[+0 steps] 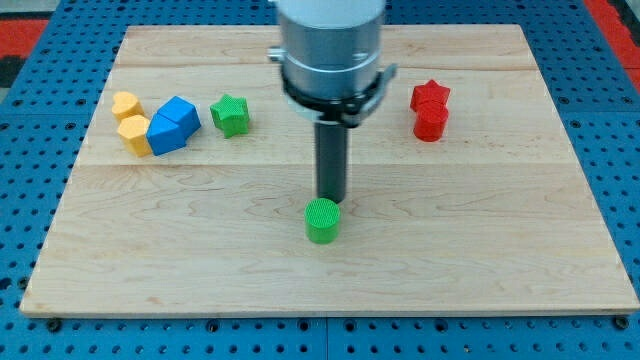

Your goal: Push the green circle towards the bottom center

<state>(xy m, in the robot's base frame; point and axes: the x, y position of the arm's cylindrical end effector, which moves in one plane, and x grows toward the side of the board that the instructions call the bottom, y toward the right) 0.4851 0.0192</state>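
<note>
Green circle (322, 220) stands upright on your wooden board (500, 260), its round face up. My tip (331, 198), a plain rod without jaws, sits just behind it, touching or nearly.

- Pale wooden table (560, 250) is filling most of the view, plank seams running left to right.
- Blue perforated panel (30, 190) is showing around the table on every side, holes in a regular grid.
- Red patches (25, 30) are peeking in at both top corners.
- Even light is falling; shadows are staying soft.

Bright, even light; soft short shadows; sharp focus, no glare.
</note>
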